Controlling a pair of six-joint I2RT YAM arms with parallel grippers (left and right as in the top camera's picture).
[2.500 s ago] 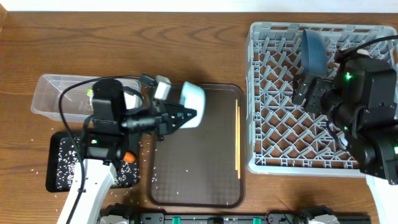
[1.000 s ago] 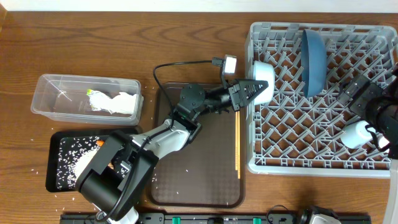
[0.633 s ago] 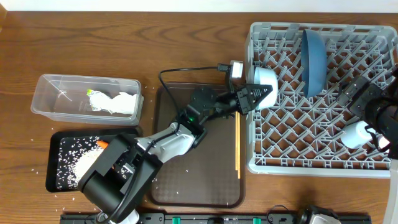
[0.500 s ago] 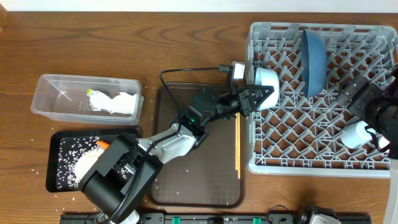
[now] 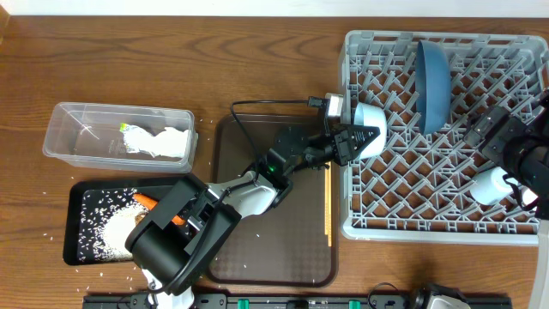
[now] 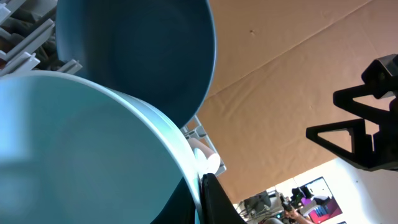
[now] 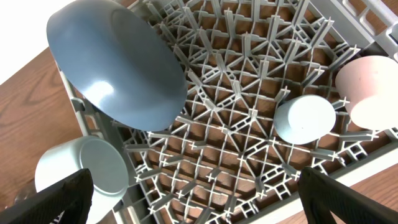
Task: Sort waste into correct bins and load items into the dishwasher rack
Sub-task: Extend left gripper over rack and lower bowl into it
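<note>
Left end effector (image 5: 353,141): stretched across the brown serving tray (image 5: 266,240), we find it clamped on the rim of the white bowl (image 5: 371,142). One dark finger (image 6: 214,199) shows beside the pale blue hollow. A rim grip, we judge, lets the bowl go in on edge.
Bowl: held tilted just inside the left wall of the dishwasher rack (image 5: 412,230). We cannot tell whether it touches the pegs yet.
Blue bowl (image 5: 433,73): upright between pegs near the white bowl, standing on edge so that water can drain, and the white bowl looks bound for the row beside it.
Right end effector (image 7: 196,193): fingers wide apart with nothing between them, over the rack's right side. We read this as keeping out of the left arm's way.
Cups: the blue cup (image 7: 305,118) sits mouth-down among the pegs, with the pink cup (image 7: 372,90) just beside it.
Chopsticks (image 5: 327,197): lying along the brown tray's right edge, not yet loaded.
Bins: the clear tub (image 5: 69,137) holds the napkin (image 5: 163,142) and wrapper (image 5: 126,129). The black tray (image 5: 77,249) holds rice and the carrot (image 5: 146,200), so dry waste is kept apart from food.
Desk (image 5: 257,69): a few stray rice grains lie near the black tray.
</note>
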